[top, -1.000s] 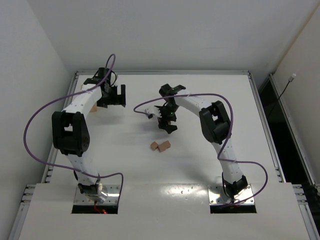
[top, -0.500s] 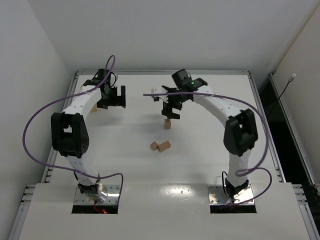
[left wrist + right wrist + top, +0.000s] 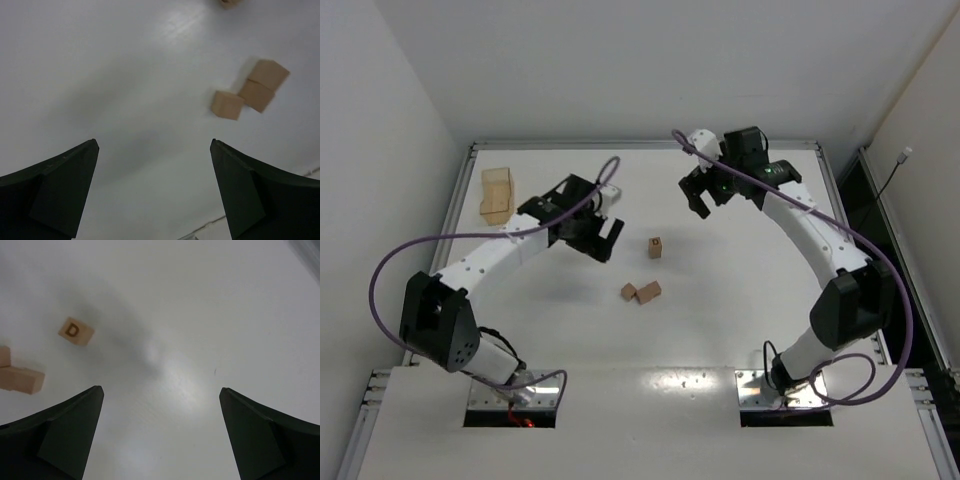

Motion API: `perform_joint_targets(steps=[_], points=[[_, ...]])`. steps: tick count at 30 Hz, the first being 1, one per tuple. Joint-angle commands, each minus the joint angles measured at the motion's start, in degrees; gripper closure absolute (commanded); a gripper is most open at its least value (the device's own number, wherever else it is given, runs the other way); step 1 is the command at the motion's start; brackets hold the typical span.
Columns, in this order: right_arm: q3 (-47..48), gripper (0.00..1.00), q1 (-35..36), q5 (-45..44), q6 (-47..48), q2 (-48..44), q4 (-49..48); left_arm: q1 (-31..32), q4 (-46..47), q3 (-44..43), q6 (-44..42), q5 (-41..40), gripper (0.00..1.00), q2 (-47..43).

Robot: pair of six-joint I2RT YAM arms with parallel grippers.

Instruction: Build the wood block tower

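The wood block tower (image 3: 655, 247) is a short tan column at the table's middle, and I cannot tell how many cubes it holds. Its top cube, marked D, shows in the right wrist view (image 3: 75, 331). Three loose cubes (image 3: 639, 292) lie touching just in front of it and also show in the left wrist view (image 3: 247, 92). My left gripper (image 3: 601, 236) is open and empty, left of the tower, above bare table (image 3: 152, 145). My right gripper (image 3: 705, 196) is open and empty, behind and right of the tower (image 3: 160, 390).
A flat tan tray (image 3: 498, 194) lies at the back left of the table. The table has raised metal rails (image 3: 840, 200) along its sides. Purple cables loop from both arms. The loose cubes show at the left edge of the right wrist view (image 3: 20, 379).
My right gripper left the tower standing and drew back up and to the right. My left gripper swung from beside the tray towards the middle, uncovering the tray.
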State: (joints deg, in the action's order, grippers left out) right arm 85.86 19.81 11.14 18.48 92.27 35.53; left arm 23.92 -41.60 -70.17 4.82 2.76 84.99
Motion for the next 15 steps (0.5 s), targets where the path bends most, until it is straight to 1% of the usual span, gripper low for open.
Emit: perform_joint_targets(steps=[1,2,3,5,6,8,10,15], points=[[-4.82,0.00,-3.46,-6.38,-11.17,-2.09,1.56,8.05,-1.46,2.58,-4.91,-1.88,0.08,-3.78],[-5.87,0.00,-5.03,-6.39,-12.06,-3.49,1.56,10.51,-1.46,3.89,-4.91,-1.89,0.11,-4.30],[-7.54,0.00,-5.83,-5.78,-13.02,-4.02,1.56,11.49,-1.98,3.90,-5.60,-1.89,0.15,-4.31],[-9.04,0.00,-7.15,-5.77,-13.56,-5.16,0.43,13.16,-1.99,5.56,-5.61,-2.85,0.20,-3.79],[-10.35,0.00,-7.77,-5.77,-14.34,-5.69,0.42,14.47,-1.99,5.57,-5.61,-2.85,0.26,-3.00],[-11.15,0.00,-8.74,-5.17,-15.05,-6.31,0.42,16.15,-2.52,6.09,-5.61,-3.47,0.32,-1.94],[-11.86,0.00,-10.49,-3.94,-16.19,-6.31,0.42,18.61,-1.91,6.10,-5.09,-4.17,0.33,-0.28],[-12.48,0.00,-11.73,-2.79,-16.19,-6.31,-0.11,22.30,0.11,6.10,-4.03,-6.10,0.33,3.25]])
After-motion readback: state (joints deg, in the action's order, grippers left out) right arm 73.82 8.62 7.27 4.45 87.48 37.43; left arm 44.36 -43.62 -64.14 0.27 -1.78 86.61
